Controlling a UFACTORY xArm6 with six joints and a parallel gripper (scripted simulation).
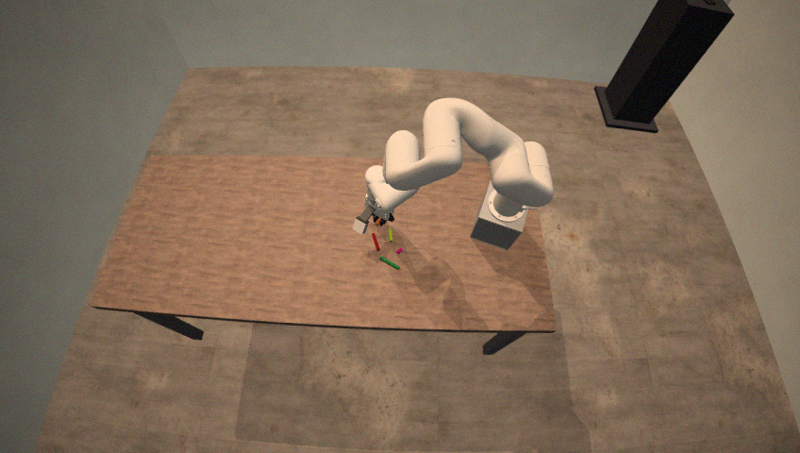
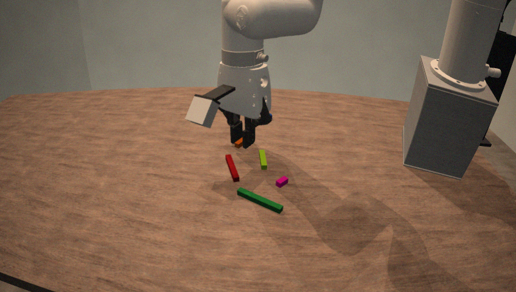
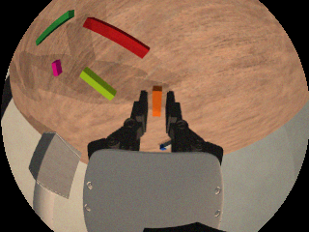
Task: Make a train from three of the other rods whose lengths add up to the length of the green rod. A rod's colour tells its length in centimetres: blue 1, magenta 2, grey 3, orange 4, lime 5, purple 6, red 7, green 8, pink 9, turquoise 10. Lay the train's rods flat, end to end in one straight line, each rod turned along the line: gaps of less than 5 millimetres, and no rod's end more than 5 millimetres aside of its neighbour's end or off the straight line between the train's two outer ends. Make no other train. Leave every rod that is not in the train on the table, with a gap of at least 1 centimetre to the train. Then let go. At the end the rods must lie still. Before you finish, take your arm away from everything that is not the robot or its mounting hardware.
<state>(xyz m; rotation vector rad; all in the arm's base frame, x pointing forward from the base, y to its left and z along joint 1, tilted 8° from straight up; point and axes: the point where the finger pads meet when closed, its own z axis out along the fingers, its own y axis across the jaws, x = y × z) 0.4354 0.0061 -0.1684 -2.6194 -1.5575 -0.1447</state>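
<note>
As red [image 1: 375, 242] [image 2: 232, 167] [image 3: 116, 38] slants, green [image 1: 389, 262] [image 2: 260, 200] [image 3: 55, 27] points elsewhere.

Wood, plastic, metal looks; mostly matt

Table [image 1: 269, 241] [image 2: 126, 216] [image 3: 217, 58]: wood look, brown grain, matt. Rods, e.g. green [image 1: 389, 262] [image 2: 260, 199] [image 3: 54, 27], smooth, plastic or painted wood, can't tell. Arm [image 1: 474, 131] [image 2: 275, 17]: smooth white, soft sheen. Base block [image 1: 496, 232] [image 2: 448, 134], 3 o'clock in exterior view: grey, metal look, matt. Fingers [image 2: 248, 137]: matt black, plastic look. Floor [image 1: 314, 387]: blotchy, dull.
</note>
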